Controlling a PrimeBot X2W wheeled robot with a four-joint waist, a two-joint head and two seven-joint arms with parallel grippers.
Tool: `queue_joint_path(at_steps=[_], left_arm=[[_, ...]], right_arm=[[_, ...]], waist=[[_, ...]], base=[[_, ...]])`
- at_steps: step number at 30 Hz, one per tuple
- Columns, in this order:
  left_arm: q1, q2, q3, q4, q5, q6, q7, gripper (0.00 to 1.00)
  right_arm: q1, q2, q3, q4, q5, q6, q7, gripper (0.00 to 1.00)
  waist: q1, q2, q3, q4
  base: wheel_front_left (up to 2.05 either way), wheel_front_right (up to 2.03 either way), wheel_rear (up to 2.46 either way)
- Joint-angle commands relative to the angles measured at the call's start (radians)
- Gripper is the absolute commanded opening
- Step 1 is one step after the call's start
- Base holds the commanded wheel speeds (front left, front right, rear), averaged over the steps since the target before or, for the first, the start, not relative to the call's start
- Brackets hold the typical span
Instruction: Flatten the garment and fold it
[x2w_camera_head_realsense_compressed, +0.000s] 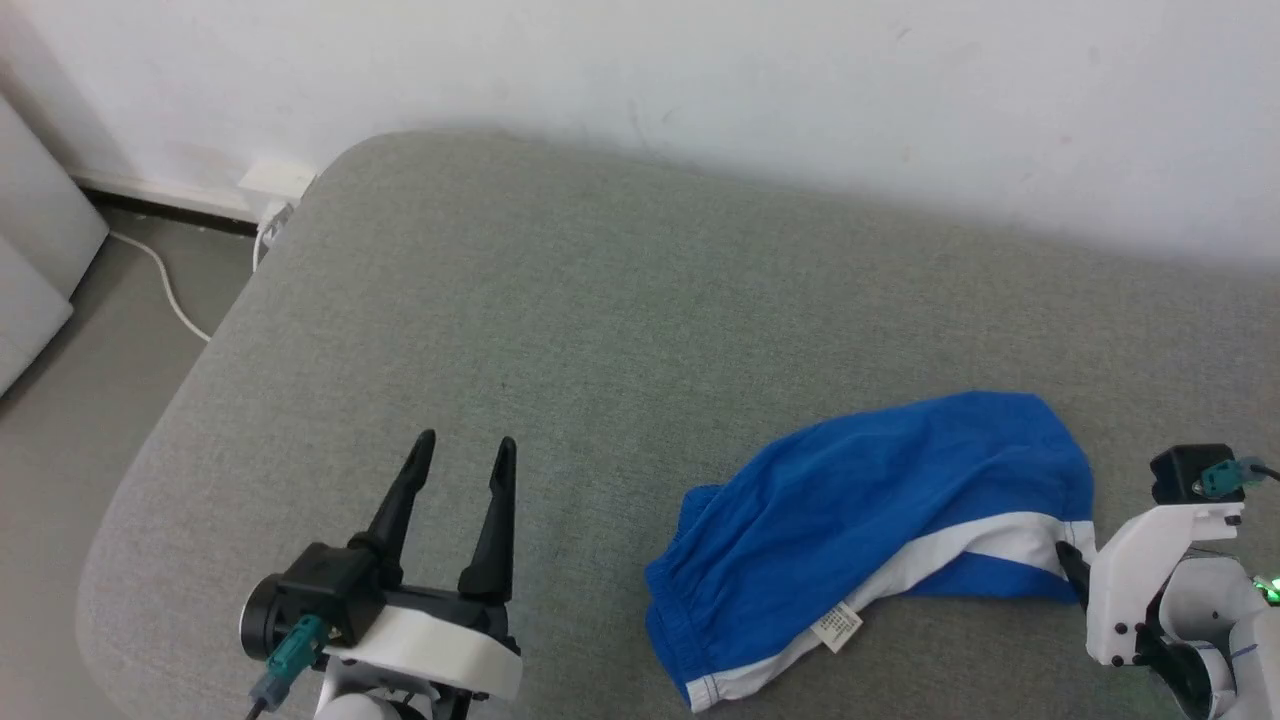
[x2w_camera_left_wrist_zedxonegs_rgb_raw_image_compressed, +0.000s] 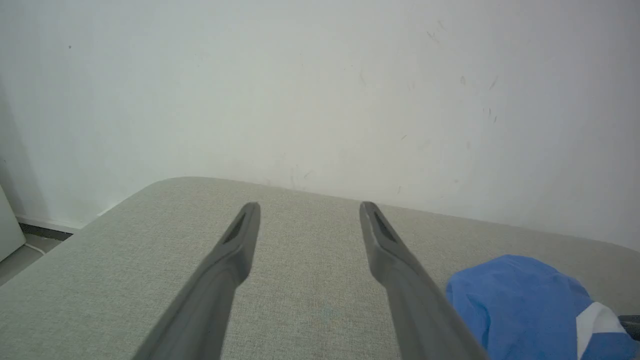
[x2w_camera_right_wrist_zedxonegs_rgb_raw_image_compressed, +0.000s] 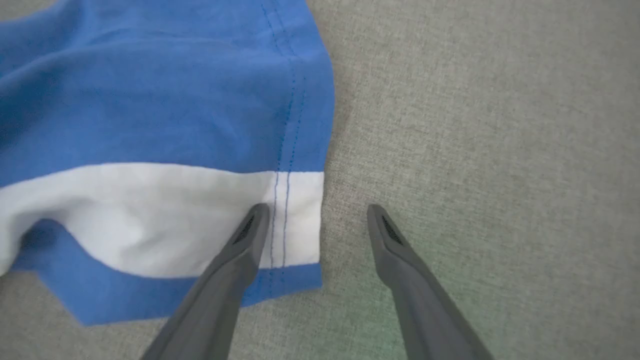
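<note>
**Head view.** Garment (x2w_camera_head_realsense_compressed: 880, 500): bright blue shorts, crumpled, lying on grey cushion (x2w_camera_head_realsense_compressed: 600, 300). White stripe (x2w_camera_head_realsense_compressed: 960, 555) along its near side, small white label (x2w_camera_head_realsense_compressed: 838, 626) at its near edge. Left gripper (x2w_camera_head_realsense_compressed: 467, 445): well apart from the garment, off its gathered end, fingers spread wide, nothing between them. Right gripper (x2w_camera_head_realsense_compressed: 1075, 572): just beside the garment's opposite end, level with the stripe; spread not legible here. White wall (x2w_camera_head_realsense_compressed: 700, 70) beyond the garment.

**Left wrist view.** Left gripper (x2w_camera_left_wrist_zedxonegs_rgb_raw_image_compressed: 310, 207): wide, empty, over bare cushion (x2w_camera_left_wrist_zedxonegs_rgb_raw_image_compressed: 310, 280). Garment (x2w_camera_left_wrist_zedxonegs_rgb_raw_image_compressed: 520, 300) off to one side, clear of both fingers.

**Right wrist view.** Right gripper (x2w_camera_right_wrist_zedxonegs_rgb_raw_image_compressed: 317, 210): wide, holding nothing, astride the garment's (x2w_camera_right_wrist_zedxonegs_rgb_raw_image_compressed: 165, 100) hemmed edge. One finger over the white stripe (x2w_camera_right_wrist_zedxonegs_rgb_raw_image_compressed: 150, 210) by the stitching, the other over bare cushion (x2w_camera_right_wrist_zedxonegs_rgb_raw_image_compressed: 475, 125) just beside the garment. Contact with the cloth not determinable.
</note>
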Motion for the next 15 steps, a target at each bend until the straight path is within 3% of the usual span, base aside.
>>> queue_joint_path(at_steps=[1, 2, 3, 4, 5, 6, 15], left_arm=[[0.008, -0.011, 0.009, 0.009, 0.017, -0.015, -0.005, 1.0], [0.008, -0.015, 0.012, 0.014, 0.022, -0.019, -0.005, 1.0], [0.008, -0.019, 0.017, 0.018, 0.025, -0.023, -0.005, 1.0], [0.008, -0.019, 0.017, 0.018, 0.025, -0.023, -0.005, 1.0], [0.009, -0.022, 0.022, 0.021, 0.028, -0.027, -0.005, 1.0], [0.01, -0.025, 0.027, 0.023, 0.031, -0.029, -0.005, 1.0], [0.018, -0.038, 0.047, 0.056, 0.052, -0.051, -0.005, 1.0]], right_arm=[[-0.018, 0.012, -0.022, 0.027, -0.014, -0.001, 0.017, 1.0], [-0.019, 0.014, -0.021, 0.034, -0.023, -0.001, 0.022, 0.94], [-0.02, 0.017, -0.024, 0.037, -0.03, -0.001, 0.021, 0.55], [-0.02, 0.017, -0.024, 0.037, -0.03, -0.001, 0.021, 0.55], [-0.021, 0.023, -0.027, 0.038, -0.034, -0.001, 0.017, 0.06], [-0.021, 0.029, -0.027, 0.038, -0.037, -0.001, 0.014, 0.0], [0.001, 0.014, -0.038, -0.044, -0.031, -0.001, -0.046, 0.0]], waist=[[-0.0001, 0.0, 0.02, 0.018], [-0.0001, 0.0, 0.022, 0.02], [-0.0001, 0.0, 0.024, 0.019], [-0.0001, 0.0, 0.024, 0.019], [-0.0001, 0.0, 0.025, 0.017], [-0.0001, 0.0, 0.026, 0.013], [-0.0001, 0.0, -0.009, -0.074]], base=[[0.0, 0.0, 0.0], [0.0, 0.0, 0.0], [0.0, 0.0, 0.0], [0.0, 0.0, 0.0], [0.0, 0.0, 0.0], [0.0, 0.0, 0.0], [0.0, 0.0, 0.0]])
